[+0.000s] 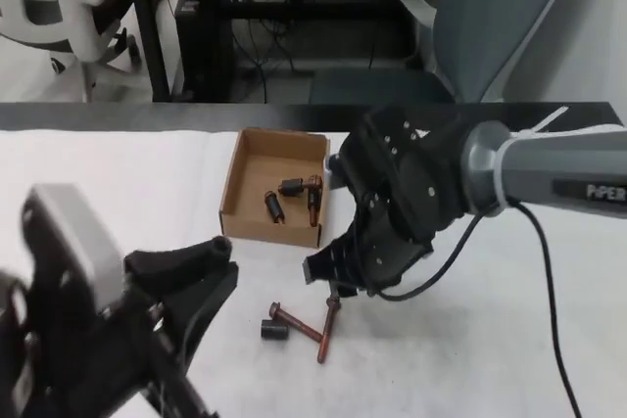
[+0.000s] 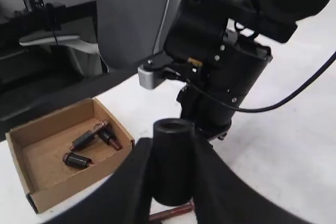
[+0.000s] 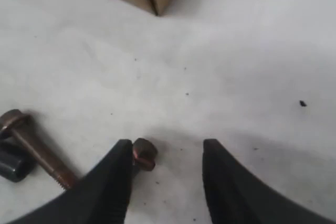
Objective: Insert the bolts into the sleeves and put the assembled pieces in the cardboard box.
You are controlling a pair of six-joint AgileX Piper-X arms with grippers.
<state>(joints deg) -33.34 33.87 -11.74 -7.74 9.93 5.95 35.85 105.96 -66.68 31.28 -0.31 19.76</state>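
Observation:
My left gripper (image 2: 173,153) is shut on a black sleeve (image 2: 170,166), held upright above the bench, open end up. My right gripper (image 3: 167,148) is open and low over the white bench, just in front of the cardboard box (image 1: 242,168). The head of a brown bolt (image 3: 144,154) lies between its fingers, close against one finger (image 3: 113,177). In the high view this bolt (image 1: 328,325) runs from under the right gripper (image 1: 333,281) towards the front. A second bolt (image 1: 296,323) and a loose black sleeve (image 1: 274,330) lie beside it. Assembled pieces (image 1: 294,193) lie in the box.
The box (image 2: 31,129) sits at the back middle of the white bench. The right arm's body (image 2: 220,82) hangs to the right of my left gripper. Office chairs and a dark desk stand behind the bench.

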